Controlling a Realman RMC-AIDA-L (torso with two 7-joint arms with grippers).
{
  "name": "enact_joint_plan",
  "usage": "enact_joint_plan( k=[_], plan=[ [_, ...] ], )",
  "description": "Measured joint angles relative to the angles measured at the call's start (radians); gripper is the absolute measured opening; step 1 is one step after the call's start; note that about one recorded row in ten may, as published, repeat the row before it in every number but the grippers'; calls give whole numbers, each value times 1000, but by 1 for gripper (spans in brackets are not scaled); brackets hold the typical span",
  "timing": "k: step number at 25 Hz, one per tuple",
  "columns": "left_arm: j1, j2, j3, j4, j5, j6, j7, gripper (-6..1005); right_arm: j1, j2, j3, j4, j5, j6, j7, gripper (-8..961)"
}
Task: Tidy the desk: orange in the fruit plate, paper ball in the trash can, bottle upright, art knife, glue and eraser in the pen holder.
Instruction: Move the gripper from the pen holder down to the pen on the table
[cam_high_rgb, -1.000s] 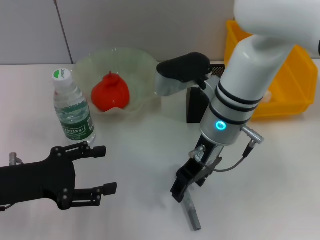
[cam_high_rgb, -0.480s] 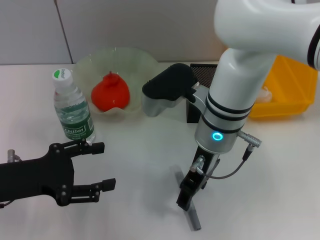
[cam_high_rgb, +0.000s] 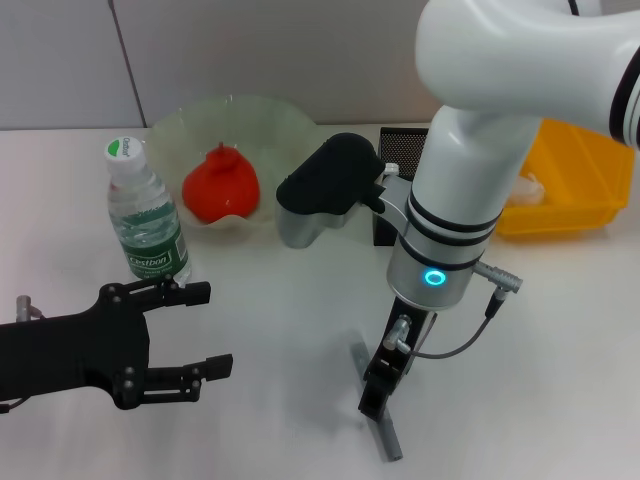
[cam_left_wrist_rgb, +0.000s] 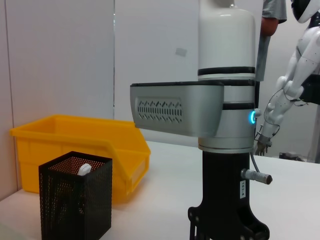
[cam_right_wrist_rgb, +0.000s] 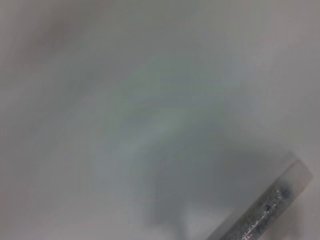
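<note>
The grey art knife (cam_high_rgb: 380, 425) lies flat on the table near the front, and its edge also shows close up as the art knife (cam_right_wrist_rgb: 265, 210). My right gripper (cam_high_rgb: 376, 388) hangs straight down over the knife's middle. My left gripper (cam_high_rgb: 205, 330) rests open and empty at the front left. The bottle (cam_high_rgb: 146, 215) stands upright. The orange (cam_high_rgb: 221, 186) sits in the fruit plate (cam_high_rgb: 255, 115). The black mesh pen holder (cam_left_wrist_rgb: 75, 205) holds a white item I cannot identify. A paper ball (cam_high_rgb: 530, 186) lies in the yellow trash can (cam_high_rgb: 570, 200). Glue and eraser are out of view.
My right arm's elbow (cam_high_rgb: 325, 190) juts over the table between the plate and the pen holder (cam_high_rgb: 398, 150), covering most of the holder. A grey wall runs behind the table. Open tabletop lies between the two grippers.
My right arm has swung its elbow left and shifted the gripper slightly along the knife, uncovering the knife's far end. The left gripper has hardly moved.
</note>
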Motion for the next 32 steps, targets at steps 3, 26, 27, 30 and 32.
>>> enact_joint_plan(
  k=[3, 26, 27, 30, 32],
  plan=[
    [-1, 0, -2, 0, -1, 0, 0, 846, -3, 0, -21, 10, 22, 2, -13, 672],
    [1, 0, -12, 0, -1, 6, 7, 846, -11, 0, -120, 32, 79, 32, -43, 659],
    [1, 0, -12, 0, -1, 6, 7, 846, -12, 0, -120, 32, 81, 33, -43, 658],
    [3, 0, -12, 0, -1, 7, 9, 846, -13, 0, -123, 32, 88, 37, -43, 656],
    [3, 0, -12, 0, -1, 8, 9, 846, -14, 0, -128, 32, 89, 37, -41, 655]
  ],
)
